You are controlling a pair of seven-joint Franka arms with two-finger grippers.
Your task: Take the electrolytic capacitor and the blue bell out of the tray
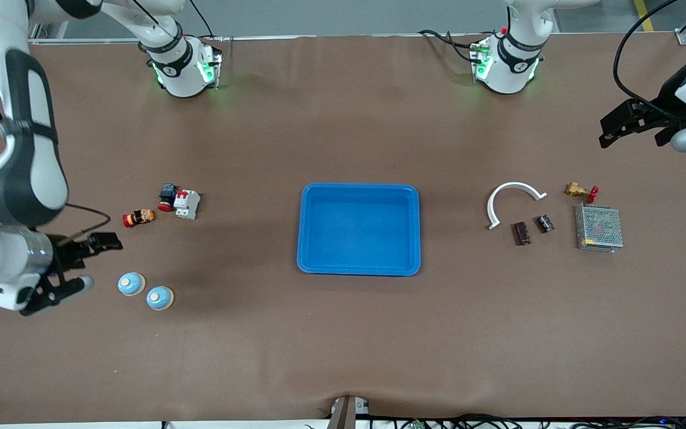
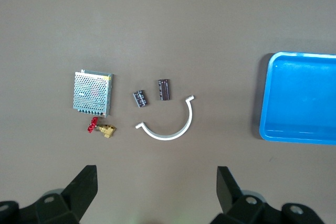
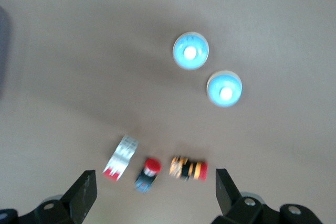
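Observation:
Two dark capacitors (image 1: 521, 232) (image 1: 545, 223) lie toward the left arm's end of the table, also in the left wrist view as capacitors (image 2: 164, 89) (image 2: 139, 99). Two blue dome bells (image 1: 131, 283) (image 1: 159, 298) stand toward the right arm's end; the right wrist view looks down on both bells (image 3: 191, 51) (image 3: 224, 89). My left gripper (image 1: 632, 142) (image 2: 156, 170) hangs open and empty over bare table at its own end. My right gripper (image 1: 103, 263) (image 3: 155, 173) is open and empty, over the table between the bells and the small switch parts.
A blue tray (image 1: 358, 186) (image 2: 273, 98) sits mid-table. Beside the capacitors lie a white arc (image 1: 513, 193), a metal mesh box (image 1: 599, 227) and a brass valve (image 1: 580, 190). Near the bells lie a white breaker (image 1: 187, 204), a red push button (image 1: 167, 196) and an orange-black part (image 1: 139, 217).

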